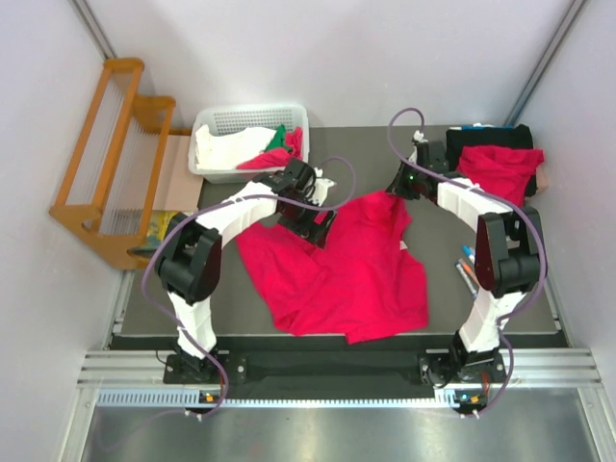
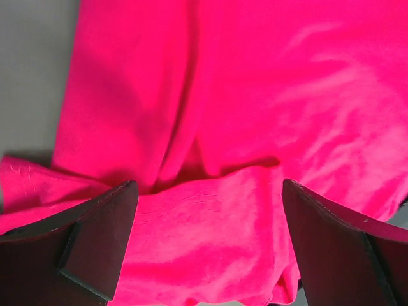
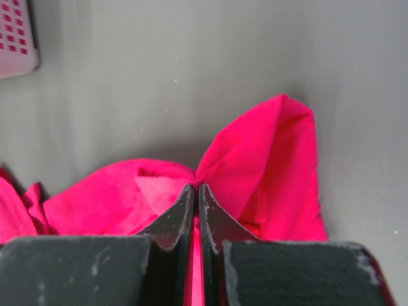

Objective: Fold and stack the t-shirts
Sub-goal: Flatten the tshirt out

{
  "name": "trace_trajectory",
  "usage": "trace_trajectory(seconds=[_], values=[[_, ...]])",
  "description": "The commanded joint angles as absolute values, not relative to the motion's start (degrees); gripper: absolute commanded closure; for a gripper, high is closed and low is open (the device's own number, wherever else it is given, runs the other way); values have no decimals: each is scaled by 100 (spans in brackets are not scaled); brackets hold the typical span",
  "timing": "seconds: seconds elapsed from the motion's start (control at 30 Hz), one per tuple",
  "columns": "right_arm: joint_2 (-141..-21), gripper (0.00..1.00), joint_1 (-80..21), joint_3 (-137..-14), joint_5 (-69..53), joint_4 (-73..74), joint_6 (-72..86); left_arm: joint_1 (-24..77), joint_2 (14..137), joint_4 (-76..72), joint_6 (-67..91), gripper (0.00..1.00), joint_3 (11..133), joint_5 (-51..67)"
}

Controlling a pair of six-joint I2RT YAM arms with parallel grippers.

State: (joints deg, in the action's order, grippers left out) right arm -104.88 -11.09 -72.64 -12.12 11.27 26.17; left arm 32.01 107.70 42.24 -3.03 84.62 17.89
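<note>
Seen from above, one crimson t-shirt (image 1: 337, 274) lies rumpled across the middle of the dark table (image 1: 241, 308), its far edge bunched between the two arms. A second t-shirt (image 1: 499, 166) sits in a heap at the far right corner, and more red cloth shows in the white basket (image 1: 245, 119). The left gripper (image 1: 313, 219) hovers over the shirt's far left part, and the right gripper (image 1: 401, 185) is at its far right corner. The step in hand looks like spreading the shirt flat before any fold.

In the left wrist view, the left gripper's fingers (image 2: 95, 245) stand wide apart with nothing between them. Red cloth with a soft ridge lies loose below. To do this well, it should come down on a single layer at the edge (not the doubled ridge) and close there.

In the right wrist view, the right gripper is pinched tight on a pucker of the t-shirt, which fans out beyond the tips onto bare table. It should hold steady until the left has its grip, then both should draw apart evenly and low, so the cloth goes taut without lifting or twisting
</note>
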Motion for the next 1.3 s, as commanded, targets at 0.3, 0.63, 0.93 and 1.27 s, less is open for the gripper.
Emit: trace_trajectory(seconds=[0.3,0.63,0.93,1.27], values=[[-10169,100,-1134,-7321,-1248,967,2540,3173,10705,3973,343,12,8095,783],[-10204,100,-1134,-7330,-1213,1002,2531,3173,10714,3964,518,63,7963,439],[-10239,100,-1125,-7339,-1204,1011,2531,3164,10705,4007,422,100,7971,466],[-10459,100,-651,-7813,-1345,1046,2610,1645,10408,5589,-227,100,9298,1037]])
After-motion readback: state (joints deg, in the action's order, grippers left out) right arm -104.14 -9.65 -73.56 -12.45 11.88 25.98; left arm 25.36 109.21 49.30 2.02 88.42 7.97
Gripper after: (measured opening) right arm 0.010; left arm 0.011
